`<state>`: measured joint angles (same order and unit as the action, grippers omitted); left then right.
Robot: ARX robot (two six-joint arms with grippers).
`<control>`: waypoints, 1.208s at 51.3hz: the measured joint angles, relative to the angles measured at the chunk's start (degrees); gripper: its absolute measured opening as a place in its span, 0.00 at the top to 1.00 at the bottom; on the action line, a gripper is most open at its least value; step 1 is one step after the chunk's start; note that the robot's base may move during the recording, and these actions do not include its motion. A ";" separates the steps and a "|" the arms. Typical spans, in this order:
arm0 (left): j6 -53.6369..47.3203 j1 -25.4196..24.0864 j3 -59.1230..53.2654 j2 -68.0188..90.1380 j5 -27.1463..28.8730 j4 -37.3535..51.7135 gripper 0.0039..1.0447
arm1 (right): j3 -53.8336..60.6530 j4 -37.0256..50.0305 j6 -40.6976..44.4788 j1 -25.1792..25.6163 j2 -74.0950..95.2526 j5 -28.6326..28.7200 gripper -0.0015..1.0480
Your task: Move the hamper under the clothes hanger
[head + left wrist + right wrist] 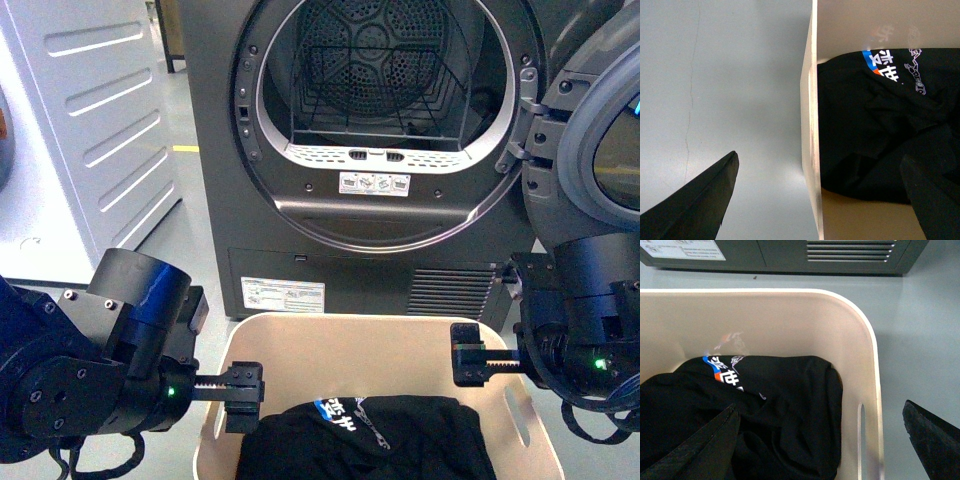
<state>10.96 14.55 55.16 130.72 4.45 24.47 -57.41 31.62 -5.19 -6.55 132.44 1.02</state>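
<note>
In the front view, the beige hamper stands on the floor just before the open dryer. It has a black garment inside. The left gripper is at its left rim and the right gripper at its right rim.

In the left wrist view, the fingers are spread wide and hold nothing. The hamper wall passes between them, and bare floor lies beside the outer finger.

In the right wrist view, the fingers are again wide apart and empty. The wall with the handle slot lies between them, with free floor under the outer finger.
</note>
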 joint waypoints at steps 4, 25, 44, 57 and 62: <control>-0.02 -0.02 0.17 0.72 -0.20 0.39 0.06 | -0.98 -0.11 0.02 0.07 1.81 -0.37 0.08; -1.20 0.15 0.48 4.20 -0.57 4.00 0.06 | -3.37 -0.81 0.46 1.31 8.17 -2.51 0.08; -1.57 0.13 1.03 5.38 -0.44 4.57 0.06 | -5.11 -1.16 0.44 1.31 10.38 -2.45 0.08; -1.55 0.11 2.43 6.99 0.48 4.50 0.06 | -5.88 -1.14 0.42 1.33 12.26 -2.54 0.08; -1.55 0.07 2.60 7.52 0.68 4.39 0.06 | -6.10 -1.16 0.39 1.33 12.85 -2.78 0.08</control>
<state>9.41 14.61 57.76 138.23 5.13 28.86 -63.51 30.46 -4.80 -5.21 145.29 -1.76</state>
